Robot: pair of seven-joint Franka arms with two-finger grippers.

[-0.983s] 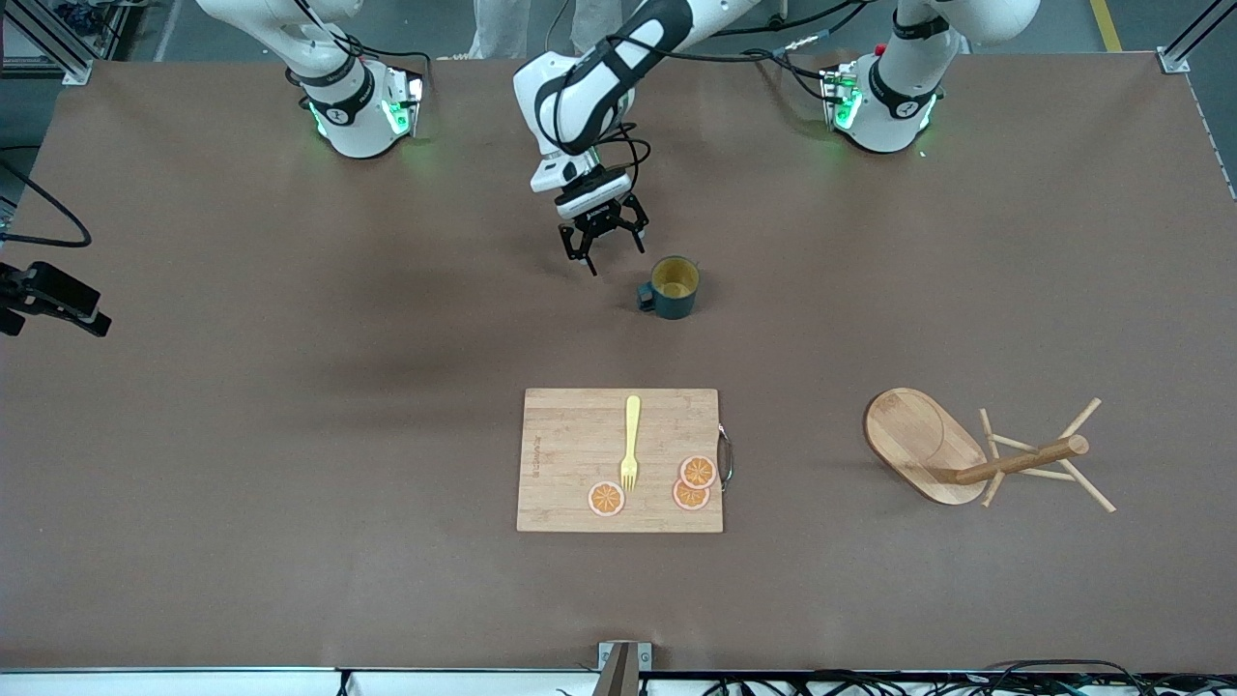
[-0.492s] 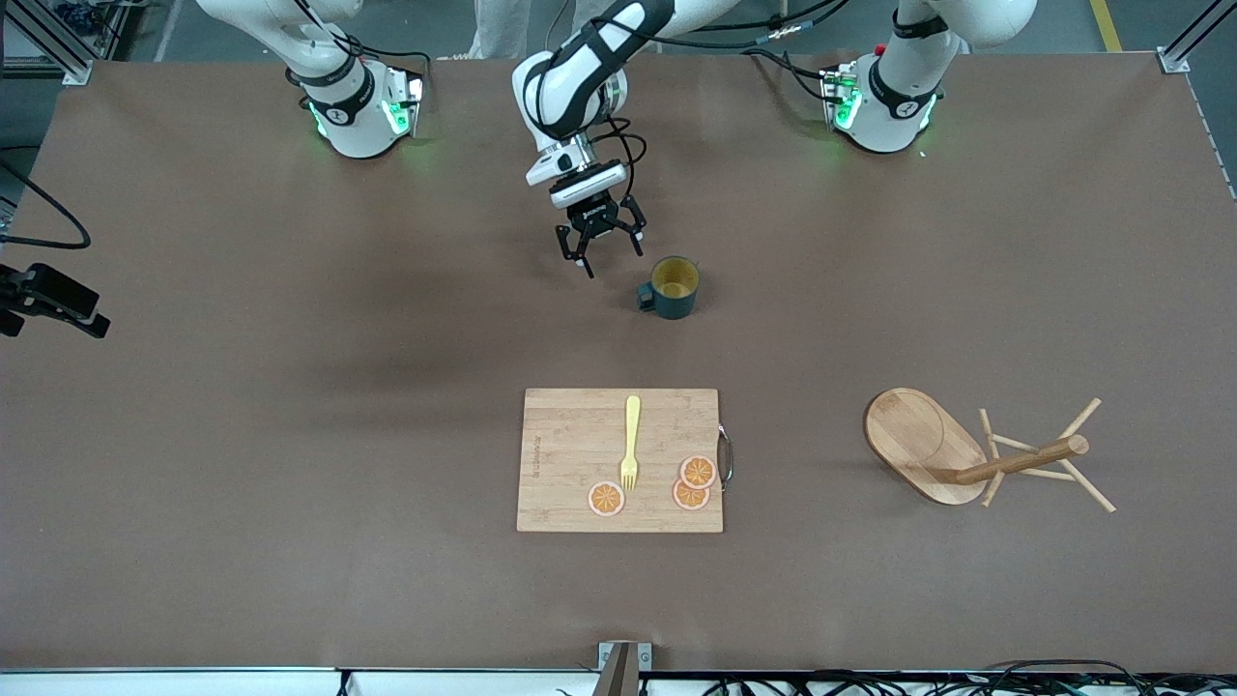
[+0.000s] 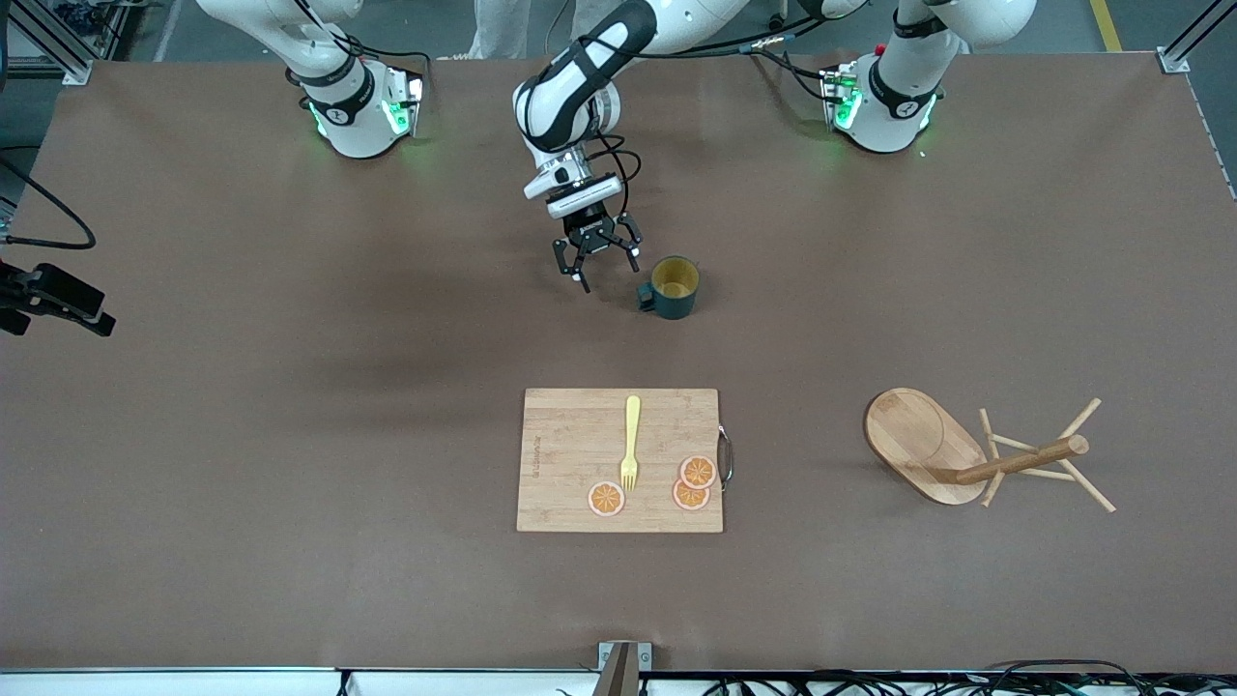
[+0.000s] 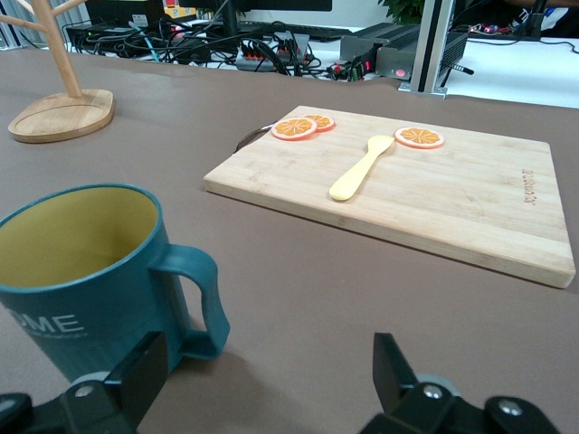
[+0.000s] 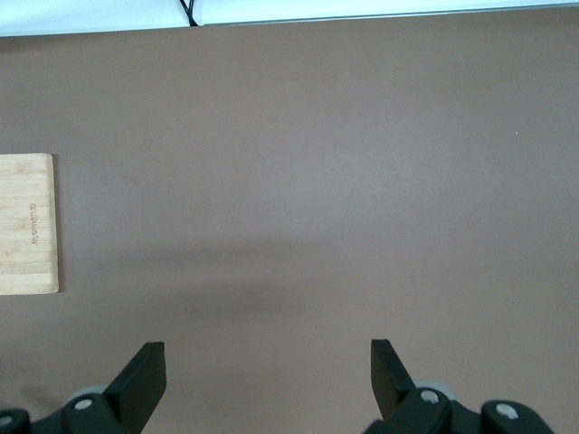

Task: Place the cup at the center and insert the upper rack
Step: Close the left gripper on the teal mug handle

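Observation:
The dark teal cup point(image 3: 674, 287) stands upright on the table, its yellow-tan inside showing and its handle point(image 4: 194, 298) pointing toward the right arm's end. My left gripper point(image 3: 599, 268) hangs low just beside that handle, open and holding nothing. In the left wrist view the cup point(image 4: 81, 271) fills one side, and one of the fingers point(image 4: 145, 371) sits close to the handle. The upper rack point(image 3: 923, 445), a light wooden mug tree, stands toward the left arm's end of the table, its oval base point(image 4: 63, 113) flat. My right gripper point(image 5: 267, 380) is open over bare table.
A wooden cutting board point(image 3: 580, 445) lies nearer to the front camera than the cup. It carries a yellow fork point(image 3: 631, 440) and three orange slices point(image 3: 697, 472). The board's edge point(image 5: 27, 226) shows in the right wrist view. My right gripper hangs at the table's right-arm end.
My left gripper has drawn closer to the cup's handle, still open. The cup, rack and board have not moved.

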